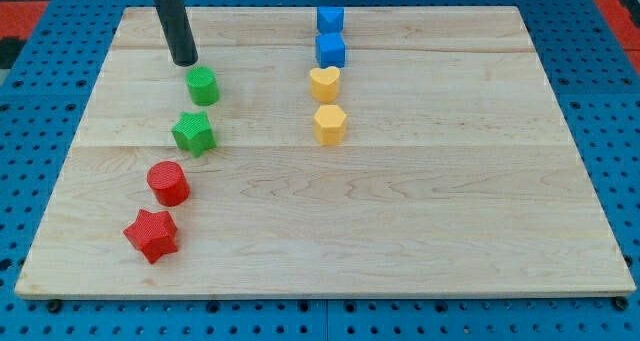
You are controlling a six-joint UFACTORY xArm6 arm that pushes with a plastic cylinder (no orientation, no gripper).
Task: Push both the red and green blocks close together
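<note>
My tip (184,60) rests on the wooden board at the view's upper left, just above and slightly left of the green cylinder (202,85), with a small gap between them. Below the cylinder lies the green star (193,133). Further down and left stand the red cylinder (168,183) and, below it, the red star (151,235). The four blocks form a loose slanted column along the board's left part, each apart from its neighbour.
A blue triangular block, a blue cube, a yellow heart-shaped block (324,84) and a yellow hexagon (329,124) form a column near the board's top centre. The wooden board (420,211) lies on a blue perforated table.
</note>
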